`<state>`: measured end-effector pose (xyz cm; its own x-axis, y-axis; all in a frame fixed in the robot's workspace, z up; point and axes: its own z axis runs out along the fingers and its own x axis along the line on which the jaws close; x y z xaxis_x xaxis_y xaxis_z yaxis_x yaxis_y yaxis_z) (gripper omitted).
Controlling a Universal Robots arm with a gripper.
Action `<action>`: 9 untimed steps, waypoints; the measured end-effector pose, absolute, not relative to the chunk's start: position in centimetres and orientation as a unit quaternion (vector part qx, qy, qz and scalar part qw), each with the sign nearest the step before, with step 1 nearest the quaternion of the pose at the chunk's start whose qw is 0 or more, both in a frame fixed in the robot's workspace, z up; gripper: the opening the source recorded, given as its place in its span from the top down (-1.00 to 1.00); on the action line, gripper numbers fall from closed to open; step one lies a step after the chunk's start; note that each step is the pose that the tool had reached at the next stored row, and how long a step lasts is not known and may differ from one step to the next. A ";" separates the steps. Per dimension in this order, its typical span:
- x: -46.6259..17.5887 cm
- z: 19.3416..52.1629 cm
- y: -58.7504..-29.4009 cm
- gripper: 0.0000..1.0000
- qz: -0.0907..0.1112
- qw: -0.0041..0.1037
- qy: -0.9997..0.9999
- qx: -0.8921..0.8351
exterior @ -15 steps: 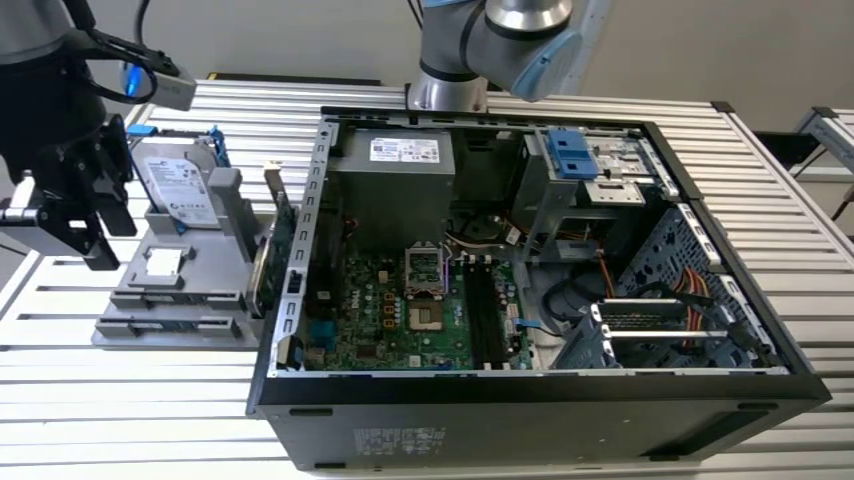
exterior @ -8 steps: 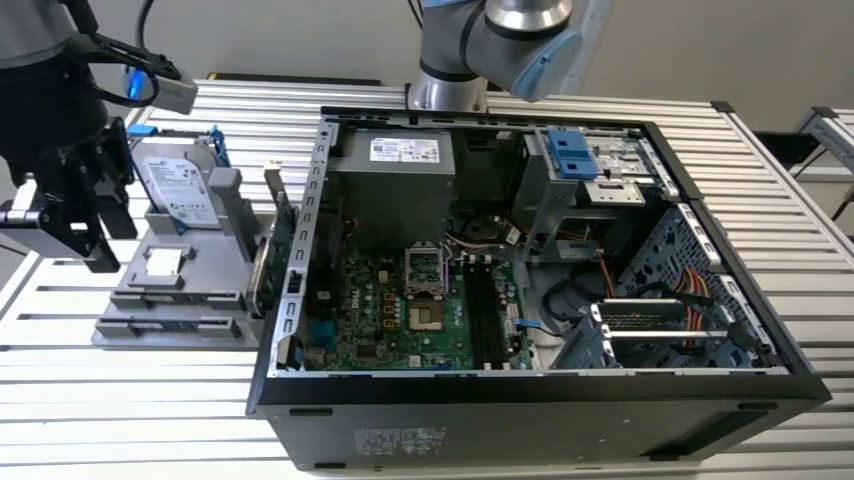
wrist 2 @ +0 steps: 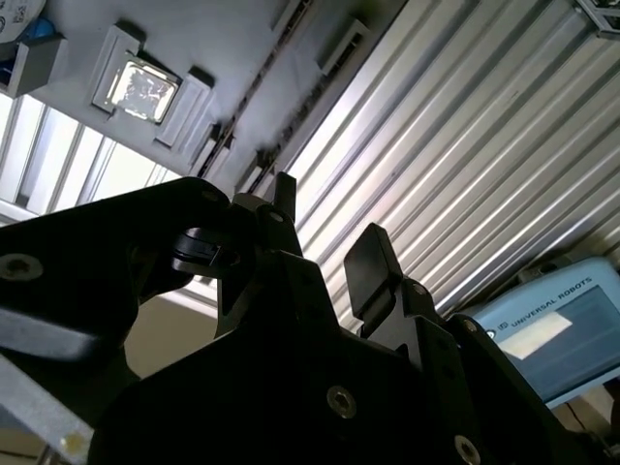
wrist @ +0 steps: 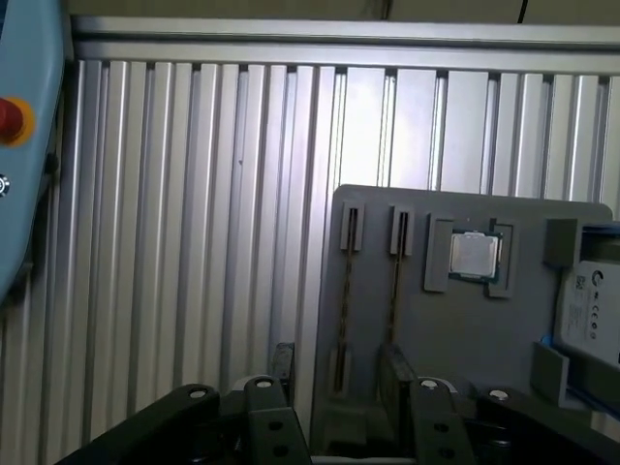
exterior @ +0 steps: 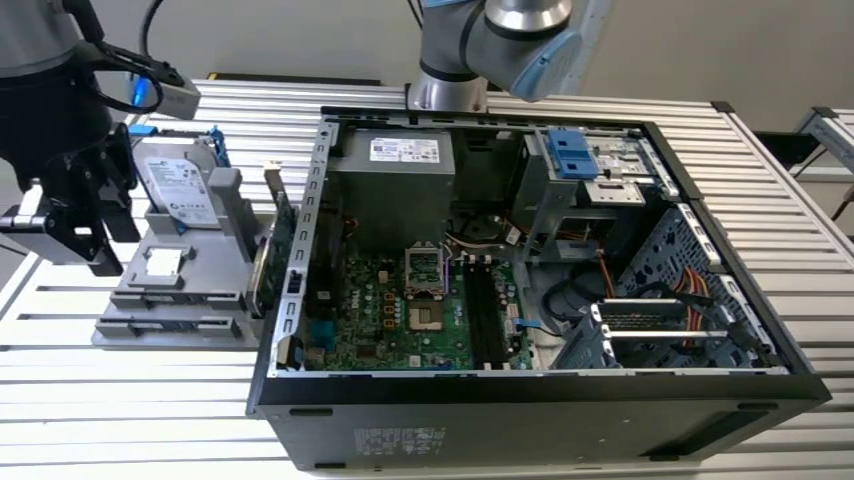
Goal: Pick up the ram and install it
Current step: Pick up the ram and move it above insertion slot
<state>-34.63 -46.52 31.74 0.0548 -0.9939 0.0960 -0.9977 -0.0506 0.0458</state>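
A grey fixture (exterior: 134,330) lies on the ribbed aluminium table (exterior: 134,410), at nine o'clock from the open computer case (exterior: 534,385) in the exterior view. On the fixture sit a silver hard drive (exterior: 180,185) toward twelve o'clock and a processor chip (exterior: 163,263) in its middle. A green circuit card (exterior: 274,265) stands on edge at three o'clock, between the fixture and the case wall. The motherboard (exterior: 400,310) lies flat inside the case. A blue-grey teach pendant (wrist: 19,145) is off the fixture's six o'clock side, out of the exterior view.

The ram (wrist: 343,310) stands on edge in the fixture's outermost slot, so only its thin top edge can be seen. A second thin stick (wrist: 395,291) stands in the neighbouring slot, between the ram and the processor chip. The ram's long axis runs parallel to the table's ribs and to the other stick.

The gripper (wrist: 339,373) hangs over the fixture's nine o'clock side in the exterior view. It is clear of the parts, with its fingers (wrist: 397,373) spread and nothing between them. In the first wrist view, the ram's line falls into the gap between the fingers.
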 end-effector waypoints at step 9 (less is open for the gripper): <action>-34.6 30.6 -46.5 -1.00 0.016 0.046 -0.687 0.725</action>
<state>-34.63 -46.51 30.60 0.0543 -0.9948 0.0858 -0.9977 -0.0506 0.0448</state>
